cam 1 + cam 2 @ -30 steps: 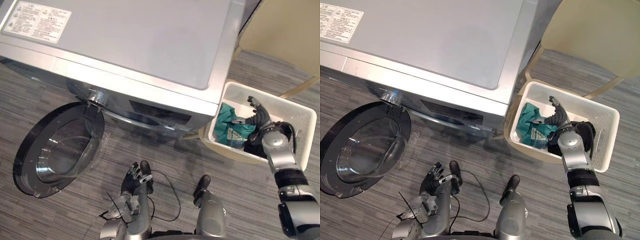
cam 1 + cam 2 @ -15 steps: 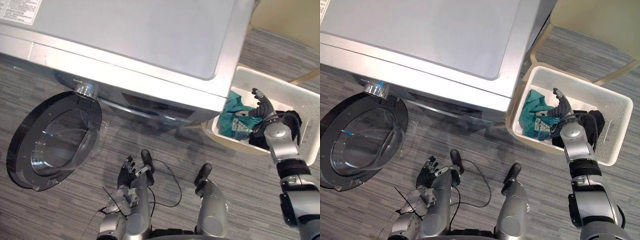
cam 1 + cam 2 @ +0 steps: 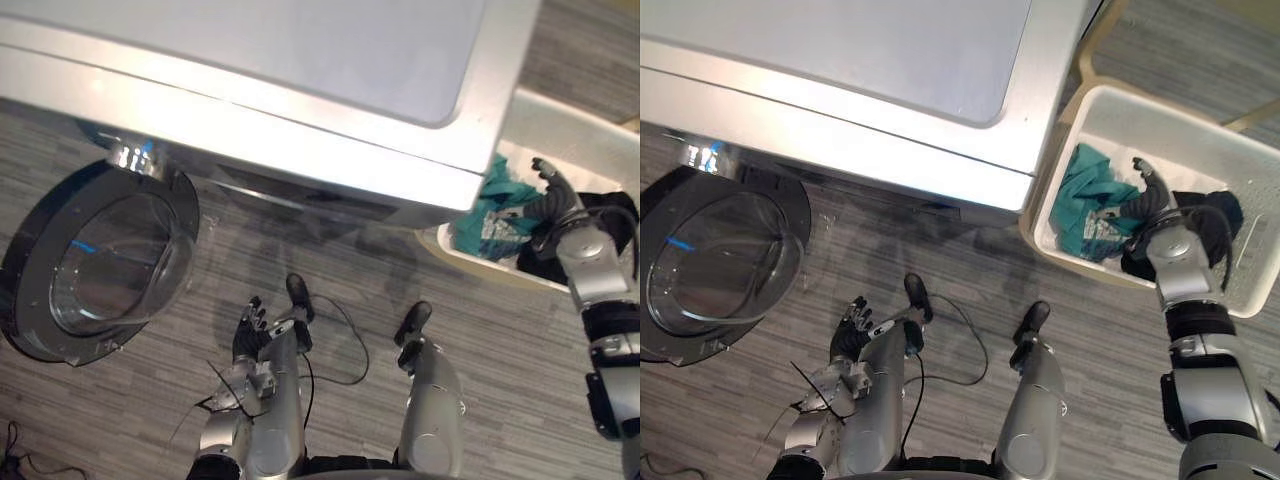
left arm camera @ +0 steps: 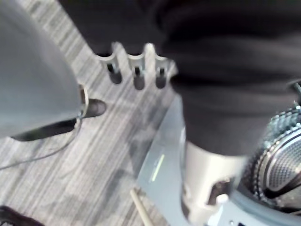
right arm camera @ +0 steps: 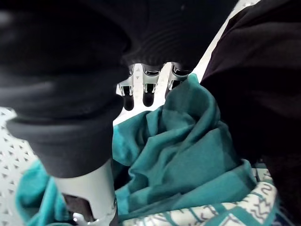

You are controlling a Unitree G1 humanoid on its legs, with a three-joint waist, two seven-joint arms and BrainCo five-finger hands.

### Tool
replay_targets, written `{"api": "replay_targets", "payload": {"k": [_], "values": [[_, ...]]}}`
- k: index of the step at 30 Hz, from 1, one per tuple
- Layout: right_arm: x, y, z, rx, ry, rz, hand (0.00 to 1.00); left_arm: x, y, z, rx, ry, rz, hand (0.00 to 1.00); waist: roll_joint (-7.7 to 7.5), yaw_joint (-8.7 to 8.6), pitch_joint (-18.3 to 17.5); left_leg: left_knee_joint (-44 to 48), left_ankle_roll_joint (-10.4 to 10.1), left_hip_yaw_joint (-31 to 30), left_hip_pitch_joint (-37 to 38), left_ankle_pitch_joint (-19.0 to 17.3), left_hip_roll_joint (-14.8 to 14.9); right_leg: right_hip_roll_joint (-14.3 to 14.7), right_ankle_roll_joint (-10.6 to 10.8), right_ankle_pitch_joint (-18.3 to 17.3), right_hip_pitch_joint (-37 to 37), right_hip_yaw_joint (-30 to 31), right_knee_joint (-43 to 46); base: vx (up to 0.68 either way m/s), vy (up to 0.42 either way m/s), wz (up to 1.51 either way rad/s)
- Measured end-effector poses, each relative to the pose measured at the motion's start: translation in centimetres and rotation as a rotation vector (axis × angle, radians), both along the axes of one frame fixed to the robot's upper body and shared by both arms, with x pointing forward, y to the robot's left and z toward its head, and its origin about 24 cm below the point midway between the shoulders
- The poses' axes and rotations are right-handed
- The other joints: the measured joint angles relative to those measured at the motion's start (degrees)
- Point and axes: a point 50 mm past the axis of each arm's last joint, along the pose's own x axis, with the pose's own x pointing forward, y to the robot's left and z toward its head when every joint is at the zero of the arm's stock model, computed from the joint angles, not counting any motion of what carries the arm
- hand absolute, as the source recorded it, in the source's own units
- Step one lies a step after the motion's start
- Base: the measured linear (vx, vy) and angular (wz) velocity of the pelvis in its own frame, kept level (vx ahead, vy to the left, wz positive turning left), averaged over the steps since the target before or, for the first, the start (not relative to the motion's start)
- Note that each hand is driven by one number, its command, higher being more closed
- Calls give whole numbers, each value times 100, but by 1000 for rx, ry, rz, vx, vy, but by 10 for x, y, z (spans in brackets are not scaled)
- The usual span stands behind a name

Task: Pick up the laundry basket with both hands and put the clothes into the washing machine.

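Grey floor [image 3: 520,345]; right robot hand [image 3: 1152,198] open over teal cloth [image 3: 1090,190], left robot hand [image 3: 248,336] relaxed.

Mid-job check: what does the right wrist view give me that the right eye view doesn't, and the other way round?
The right wrist view adds the close folds of the teal garment, a white-and-teal patterned fabric under it, and the perforated wall of the basket. The right eye view adds the washing machine, its round door swung open, the left hand hanging low and open, and the basket standing beside the machine. Both show the right hand, fingers open, over the teal garment, with a black garment next to it.
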Motion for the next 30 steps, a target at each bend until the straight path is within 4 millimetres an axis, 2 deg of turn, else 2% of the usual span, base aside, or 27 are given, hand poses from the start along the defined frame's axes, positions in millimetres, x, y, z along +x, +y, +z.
{"api": "replay_targets", "payload": {"k": [3, 5, 7, 11, 14, 15, 20, 24, 25, 30], "values": [[-1, -11, 7, -64, 30, -31, 0, 4, 1, 10, 18, -43, 5, 0, 118, 49, 60, 138, 37, -139, -412, 25, -10, -83, -79, -50, -360, -93, 278, -18, -41, 11], [-3, -16, 13, -111, 22, -50, 0, 6, 4, 14, 28, -64, 15, 0, 135, 132, 70, 243, 37, -189, -661, 24, 5, -96, -120, -76, -593, -118, 406, -37, -31, 3], [-7, -26, 29, -172, 1, -79, 0, 12, 4, 21, 27, -96, 20, 0, 141, 157, 73, 437, 40, -259, -1008, 25, 56, -154, -183, -141, -911, -141, 658, -56, -49, 1], [-5, -24, 40, -197, -47, -92, 0, 21, 2, 37, 13, -168, 33, 0, 148, 172, 76, 623, 17, -428, -1479, 7, 93, -175, -261, -239, -1303, -177, 929, -68, -37, 2], [-4, -23, 40, -192, -66, -106, 0, 25, 3, 42, -13, -190, 65, 0, 149, 231, 75, 630, -55, -527, -1689, 43, 99, -175, -305, -264, -1464, -239, 988, -81, -33, 2], [-5, -24, 40, -192, -68, -111, 100, 26, 3, 43, -20, -192, 78, 0, 150, 258, 74, 614, -70, -544, -1711, 53, 96, -177, -319, -253, -1479, -262, 986, -48, -17, 3], [-8, -33, 35, -190, -47, -160, 100, 27, 3, 45, -28, -199, 92, 0, 146, 456, 23, 379, -161, -672, -1768, 198, 84, -160, -350, -226, -1521, -380, 957, -27, -22, 8], [-8, -35, 21, -216, 21, -178, 100, 26, 4, 38, -32, -168, 115, 0, 154, 570, -272, 145, -220, -809, -1752, 450, 80, -97, -387, -244, -1499, -514, 960, 4, -44, 8], [-8, -36, 17, -217, 39, -183, 100, 25, 4, 37, -33, -161, 120, 0, 153, 616, -293, 104, -168, -814, -1667, 560, 83, -69, -443, -241, -1441, -518, 988, 23, -65, 2], [-6, -32, 1, -201, 90, -183, 100, 25, 8, 37, -30, -167, 147, 0, 149, 614, -297, -9, -101, -819, -1265, 650, 87, -62, -462, -286, -1064, -600, 992, 54, -54, 11]]}}
